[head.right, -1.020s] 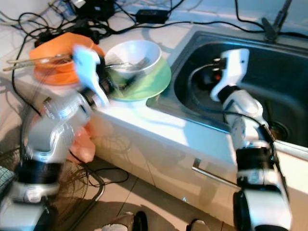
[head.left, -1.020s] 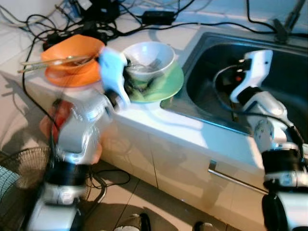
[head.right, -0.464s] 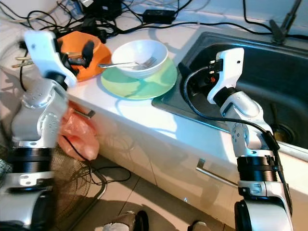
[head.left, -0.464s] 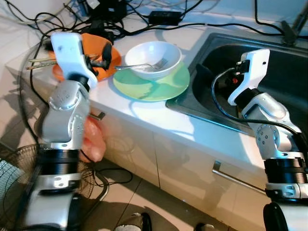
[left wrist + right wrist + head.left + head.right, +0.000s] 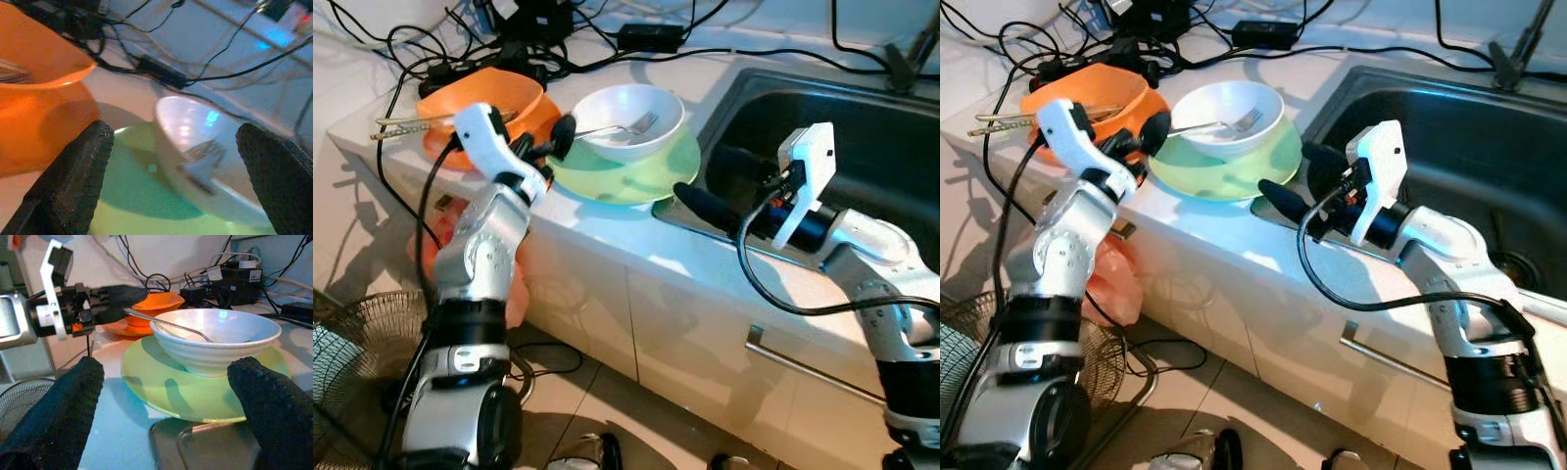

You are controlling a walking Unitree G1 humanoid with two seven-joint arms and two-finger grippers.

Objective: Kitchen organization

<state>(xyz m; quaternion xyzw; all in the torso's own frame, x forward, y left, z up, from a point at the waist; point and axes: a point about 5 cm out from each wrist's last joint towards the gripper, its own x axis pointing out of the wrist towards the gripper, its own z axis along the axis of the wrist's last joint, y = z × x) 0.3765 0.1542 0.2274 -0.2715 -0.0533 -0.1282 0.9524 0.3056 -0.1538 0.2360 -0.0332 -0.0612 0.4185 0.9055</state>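
A white bowl [image 5: 625, 116] with a fork [image 5: 619, 127] in it stands on a light green plate [image 5: 628, 178] on the counter beside the sink. My left gripper [image 5: 544, 139] is open at the plate's left edge, between the plate and an orange bowl [image 5: 481, 102]; its wrist view has the white bowl [image 5: 205, 147] between its fingers [image 5: 68, 186]. From the sink side, my right gripper [image 5: 697, 168] is open and points at the plate's right rim. Its wrist view frames the bowl [image 5: 215, 338] and the plate [image 5: 161, 377].
Chopsticks [image 5: 411, 120] lie across the orange bowl. Black cables and power adaptors [image 5: 538, 29] crowd the back of the counter. The dark sink [image 5: 871, 147] lies to the right. Below are a cabinet handle [image 5: 803, 367], an orange bag [image 5: 431, 257] and a floor fan [image 5: 352, 338].
My left gripper has swung from the orange bowl to the green plate's left edge. My right gripper has turned from over the sink and reached toward the plate's right rim.
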